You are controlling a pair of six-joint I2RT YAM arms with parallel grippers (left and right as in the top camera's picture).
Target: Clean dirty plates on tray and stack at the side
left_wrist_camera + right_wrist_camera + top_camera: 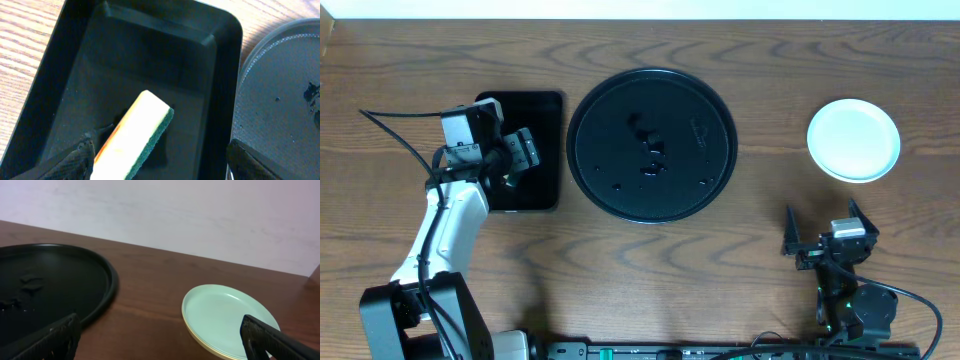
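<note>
The plates (853, 139) sit in a stack on the table at the right, away from the tray. In the right wrist view the top plate (227, 317) is pale turquoise and unmarked, with a yellow rim showing under it. The round black tray (651, 144) lies in the middle and holds only dark wet specks. My left gripper (523, 160) hangs open over the small rectangular tray (535, 110). A yellow-and-green sponge (132, 140) lies loose between the left gripper's (160, 160) fingers. My right gripper (825, 228) stands open near the front edge, below the plates, with nothing in it (160, 335).
The rectangular black tray (220, 60) lies just left of the round tray's rim (260, 55), almost touching it. A black cable (400, 135) loops over the table at the far left. Bare wood (150, 295) separates the round tray (107, 287) from the plates.
</note>
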